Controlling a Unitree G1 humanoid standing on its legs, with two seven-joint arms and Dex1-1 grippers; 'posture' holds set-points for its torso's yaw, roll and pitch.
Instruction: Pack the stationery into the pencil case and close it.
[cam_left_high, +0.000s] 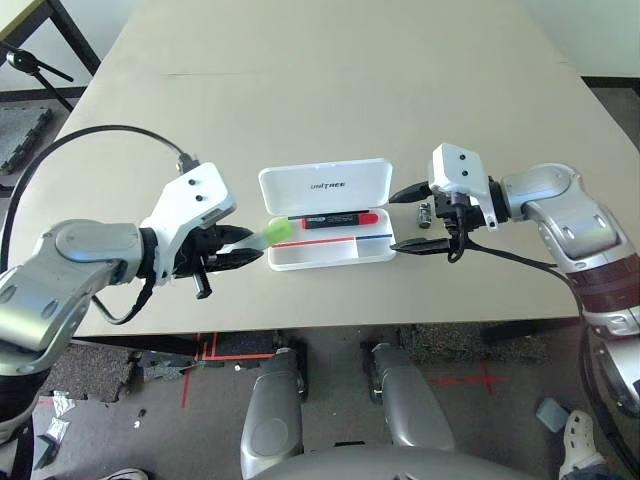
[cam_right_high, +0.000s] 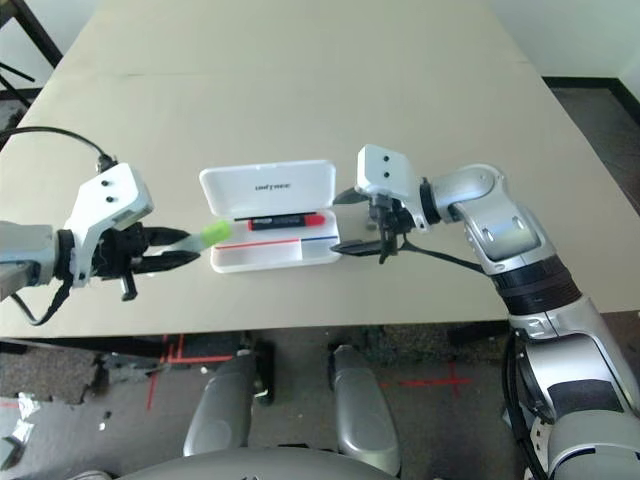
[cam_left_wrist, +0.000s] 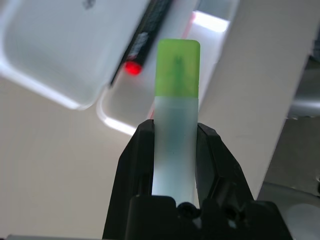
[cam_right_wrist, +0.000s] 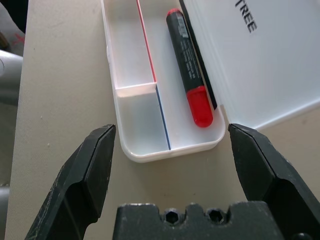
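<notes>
The white plastic hinged pencil case (cam_left_high: 330, 253) lay open on the table (cam_left_high: 480, 100), the black marker with a red cap (cam_right_wrist: 191, 70) already inside. The black left gripper (cam_left_wrist: 175, 129) clamped the lime-capped white highlighter (cam_left_wrist: 176, 115) by the case's left end; the black right gripper (cam_right_wrist: 172, 127) stood wide apart. Highlighter, small black-and-silver cylinder (cam_left_high: 424, 216) beside the case and closing seemed left.

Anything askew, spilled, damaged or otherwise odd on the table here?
Nothing stands out: the pencil case lies open and upright, the red-capped marker rests inside, and I see no spill or damage.
</notes>
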